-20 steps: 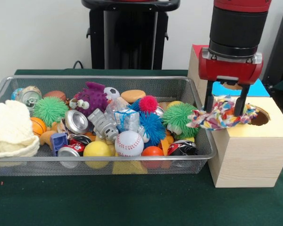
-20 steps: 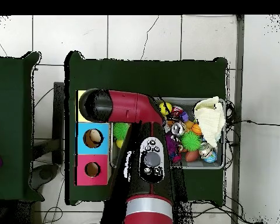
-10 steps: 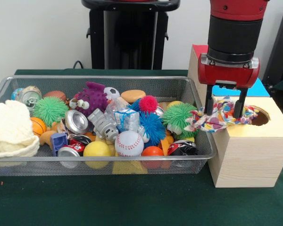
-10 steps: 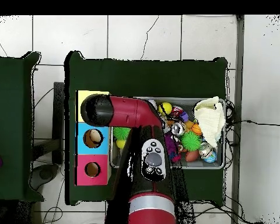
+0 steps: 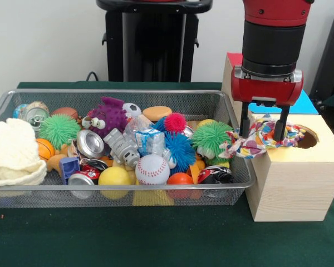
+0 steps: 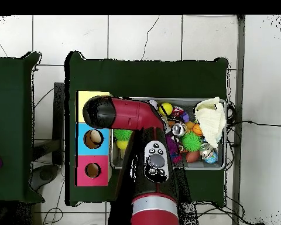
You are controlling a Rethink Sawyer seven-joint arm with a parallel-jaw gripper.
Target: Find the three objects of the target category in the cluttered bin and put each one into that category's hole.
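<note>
The multicoloured rope toy (image 5: 260,137) lay loose between my open jaws, its frayed near end drooping over the right rim of the wire bin (image 5: 22,94) while its far end lay across the top of the pale wooden box (image 5: 295,178), just short of the round hole (image 5: 307,138) cut there. My gripper (image 5: 261,132) stood directly over the box's left edge, the fingers (image 5: 279,125) open around the rope near its middle.

As I judged it, the step in hand was grasping the rope, and doing the drop well afterwards meant carrying the rope farther right until its bulk sat above the hole, not beside it. With so much slack trailing toward the bin, I reckoned an early release would leave the toy draped on the box top or slipping back among the clutter, so lowering one end into the opening first looked the safer course.

The front view showed my open fingers around the rope, the trailing tail, and the bin's crowd: a baseball (image 5: 152,169), a green spiky ball (image 5: 212,139), a crushed can (image 5: 90,143) and a cream cloth (image 5: 12,151). The overhead view hid the fingers and the rope under my arm (image 6: 128,113), but it alone revealed the row of boxes on the desk (image 6: 143,76): a yellow top mostly covered by my arm, then a blue box (image 6: 93,138) and a pink box (image 6: 92,170), each with its own hole.
</note>
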